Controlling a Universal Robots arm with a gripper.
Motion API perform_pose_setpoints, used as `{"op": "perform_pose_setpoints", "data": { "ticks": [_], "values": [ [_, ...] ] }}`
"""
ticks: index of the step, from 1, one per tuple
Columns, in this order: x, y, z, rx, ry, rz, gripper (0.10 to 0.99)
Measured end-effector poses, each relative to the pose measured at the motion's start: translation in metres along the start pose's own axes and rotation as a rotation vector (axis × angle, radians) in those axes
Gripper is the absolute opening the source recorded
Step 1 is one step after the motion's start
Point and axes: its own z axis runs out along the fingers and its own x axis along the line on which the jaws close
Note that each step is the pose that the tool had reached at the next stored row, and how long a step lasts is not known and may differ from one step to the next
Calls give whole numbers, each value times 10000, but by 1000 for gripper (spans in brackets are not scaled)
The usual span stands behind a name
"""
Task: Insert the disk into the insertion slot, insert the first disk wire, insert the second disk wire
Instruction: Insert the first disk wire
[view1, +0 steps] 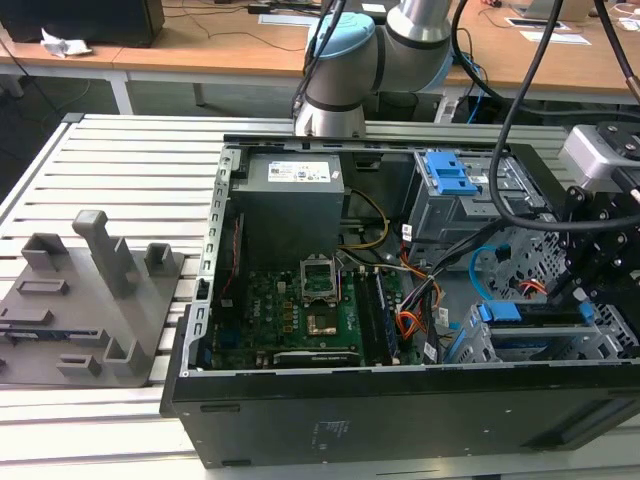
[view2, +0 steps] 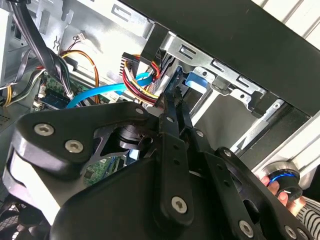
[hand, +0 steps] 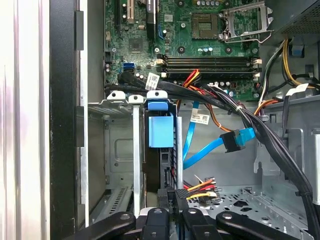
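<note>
At the near end of the computer case (view1: 300, 420), on the exterior view's right, the disk (hand: 160, 131) sits in the insertion slot (hand: 120, 150), blue frame outermost, apparently seated ready for wiring. The gripper (view2: 174, 96) has its fingers (view2: 167, 117) drawn nearly together beside the coloured wires (view2: 134, 82); whether they pinch a plug is hidden.

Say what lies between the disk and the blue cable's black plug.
In the first wrist view, a metal cage upright and the blue cable separate disk from plug.
</note>
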Motion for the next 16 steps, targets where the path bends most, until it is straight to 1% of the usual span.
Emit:
{"op": "perform_pose_setpoints", "data": {
  "ticks": [6, 7, 12, 14, 15, 16],
  "values": [
    [10, -3, 51, 0, -25, -1, 169],
    [12, -3, 61, 1, -18, -1, 169],
    [13, -3, 68, 0, -22, -1, 169],
    [13, -3, 75, -1, -34, 0, 184],
    [13, -3, 72, 0, -27, 0, 247],
    [13, -3, 62, 0, -24, -1, 247]
  ]
}}
